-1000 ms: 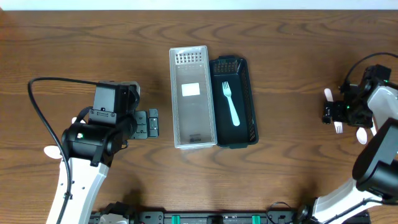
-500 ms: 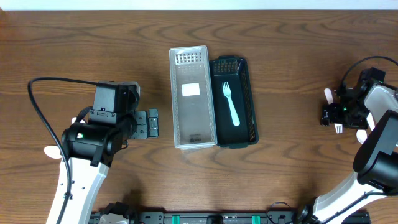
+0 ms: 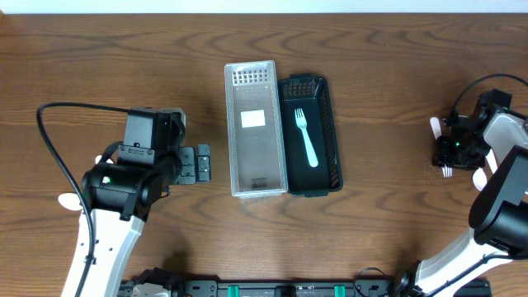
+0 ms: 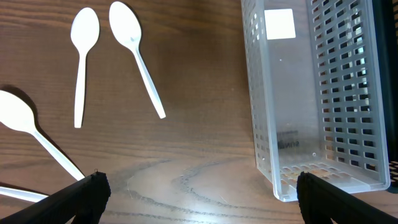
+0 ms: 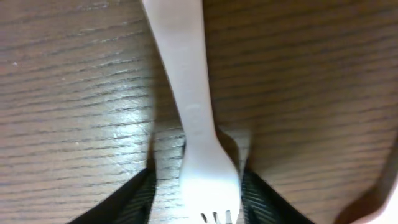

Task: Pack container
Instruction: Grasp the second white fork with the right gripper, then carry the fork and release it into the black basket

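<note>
Right wrist: right gripper [image 5: 198, 200] jaws straddle the white fork [image 5: 186, 93], not yet clamped; it should centre on the neck before squeezing. Left gripper [image 4: 199, 190] jaws spread wide, idle.

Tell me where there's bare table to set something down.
The table is open between the black basket and the white fork at the far right. It is crowded with spoons left of the clear basket.

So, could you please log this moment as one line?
left gripper open, empty | right gripper astride white fork on table, grip unconfirmed | teal fork in black basket
</note>
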You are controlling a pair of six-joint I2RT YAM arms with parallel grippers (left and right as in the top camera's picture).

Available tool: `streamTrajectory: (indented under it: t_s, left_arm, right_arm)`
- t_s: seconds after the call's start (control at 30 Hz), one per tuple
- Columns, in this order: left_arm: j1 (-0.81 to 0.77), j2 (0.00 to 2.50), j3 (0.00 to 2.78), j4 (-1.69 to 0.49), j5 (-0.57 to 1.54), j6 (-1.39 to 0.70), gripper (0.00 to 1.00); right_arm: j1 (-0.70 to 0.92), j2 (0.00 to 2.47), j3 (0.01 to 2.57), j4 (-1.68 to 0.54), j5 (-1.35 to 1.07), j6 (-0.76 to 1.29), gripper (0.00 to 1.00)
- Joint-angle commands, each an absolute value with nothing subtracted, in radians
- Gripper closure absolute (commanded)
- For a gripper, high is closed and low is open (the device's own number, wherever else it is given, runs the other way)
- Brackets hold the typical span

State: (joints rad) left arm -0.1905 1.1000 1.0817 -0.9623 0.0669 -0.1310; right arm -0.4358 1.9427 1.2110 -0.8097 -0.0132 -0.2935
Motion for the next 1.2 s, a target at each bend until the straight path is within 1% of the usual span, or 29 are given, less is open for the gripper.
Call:
streamTrajectory:
  t_s: [0.0,0.13,0.33,0.43,0.5,0.67,0.73,0.93,1.0,1.17]
  left_arm:
    - [-0.186,1.104,1.09,-0.965,0.052,-0.129,0.02]
    - [-0.186,1.104,1.09,-0.965,0.052,-0.129,0.02]
    - [-0.186,1.104,1.09,-0.965,0.052,-0.129,0.02]
    - [-0.186,1.104,1.09,-0.965,0.052,-0.129,0.02]
    - [-0.186,1.104,1.09,-0.965,0.052,-0.129,0.02]
    - [-0.186,1.104,1.09,-0.965,0.052,-0.129,0.02]
    - [-0.186,1.104,1.09,-0.965,0.052,-0.129,0.02]
    - [-0.186,1.104,1.09,-0.965,0.052,-0.129,0.02]
    - [-0.186,1.104,1.09,-0.965,0.052,-0.129,0.02]
    - [-0.186,1.104,1.09,-0.965,0.052,-0.129,0.02]
  right_arm:
    - [-0.444,1.982,1.207,-0.81,-0.078,-0.293,0.58]
    - [-0.444,1.982,1.207,-0.811,-0.083,-0.293,0.66]
    - [-0.443,1.982,1.207,-0.81,-0.086,-0.292,0.75]
    - [-0.438,1.982,1.207,-0.809,-0.087,-0.292,0.77]
    - [-0.432,1.982,1.207,-0.807,-0.087,-0.287,0.82]
    - [-0.407,1.977,1.223,-0.81,-0.088,-0.253,0.96]
    - [-0.388,1.967,1.25,-0.835,-0.088,-0.234,0.99]
    - [-0.28,1.897,1.422,-1.001,-0.087,-0.138,0.99]
    - [-0.22,1.863,1.499,-1.062,-0.087,-0.076,0.99]
    - [-0.065,1.793,1.62,-1.125,-0.087,0.084,0.99]
